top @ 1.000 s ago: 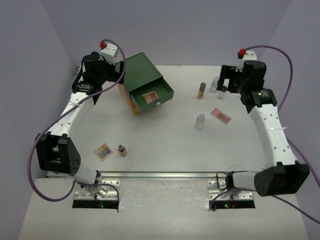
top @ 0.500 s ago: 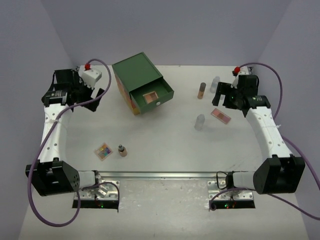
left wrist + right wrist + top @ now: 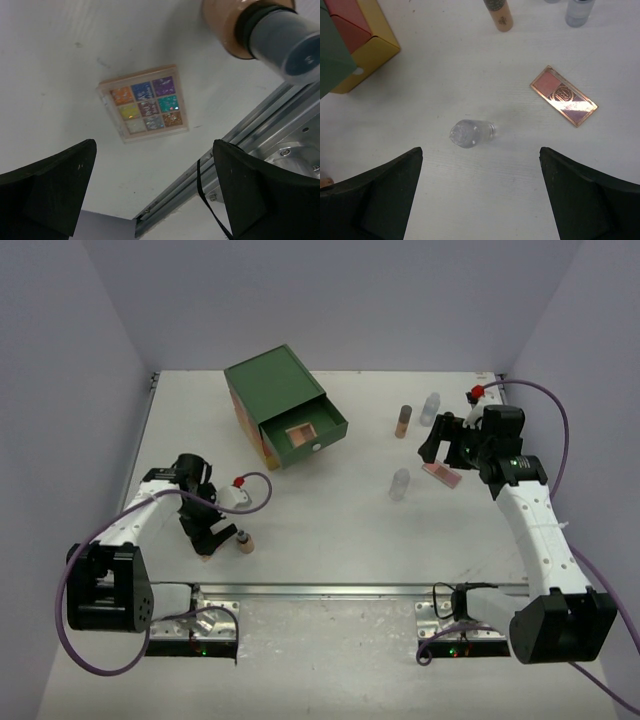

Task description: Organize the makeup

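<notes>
The left jaws stand wide open over the colourful palette, lower left in the top view. The right jaws are open near a clear bottle.

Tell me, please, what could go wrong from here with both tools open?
The left tool hangs over the multicoloured palette, and the tan bottle stands close beside it: coming down, the tool may knock that bottle over.
The palette lies flat on the table; the tool may push it along rather than grip it.
The right tool is near the upright clear bottle; an off-centre descent may tip it.
</notes>
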`<action>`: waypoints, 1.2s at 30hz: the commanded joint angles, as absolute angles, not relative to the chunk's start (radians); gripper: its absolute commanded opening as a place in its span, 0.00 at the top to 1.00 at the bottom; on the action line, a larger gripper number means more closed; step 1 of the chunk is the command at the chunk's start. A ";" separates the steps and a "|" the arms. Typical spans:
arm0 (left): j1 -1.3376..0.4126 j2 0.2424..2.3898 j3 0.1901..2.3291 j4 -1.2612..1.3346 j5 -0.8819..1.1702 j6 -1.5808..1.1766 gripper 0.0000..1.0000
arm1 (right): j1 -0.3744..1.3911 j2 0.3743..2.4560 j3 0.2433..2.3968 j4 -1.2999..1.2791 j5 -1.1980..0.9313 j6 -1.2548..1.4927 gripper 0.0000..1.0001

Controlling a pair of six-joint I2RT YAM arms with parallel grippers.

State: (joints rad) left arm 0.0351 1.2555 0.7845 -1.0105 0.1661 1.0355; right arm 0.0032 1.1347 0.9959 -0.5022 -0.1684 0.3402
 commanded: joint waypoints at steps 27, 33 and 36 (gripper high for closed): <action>0.044 1.364 0.631 -0.763 0.129 1.078 0.00 | 0.005 1.117 0.961 -0.430 -0.173 0.318 0.01; 0.046 1.365 0.590 -0.652 0.119 1.039 0.00 | 0.005 1.119 0.957 -0.429 -0.176 0.316 0.01; 0.045 1.366 0.596 -0.646 0.149 1.032 0.00 | 0.005 1.120 0.958 -0.430 -0.169 0.313 0.01</action>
State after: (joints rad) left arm 0.0395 1.3632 0.6121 -0.7289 0.1037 1.0433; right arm 0.0032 1.1271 0.9591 -0.4715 -0.1758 0.3317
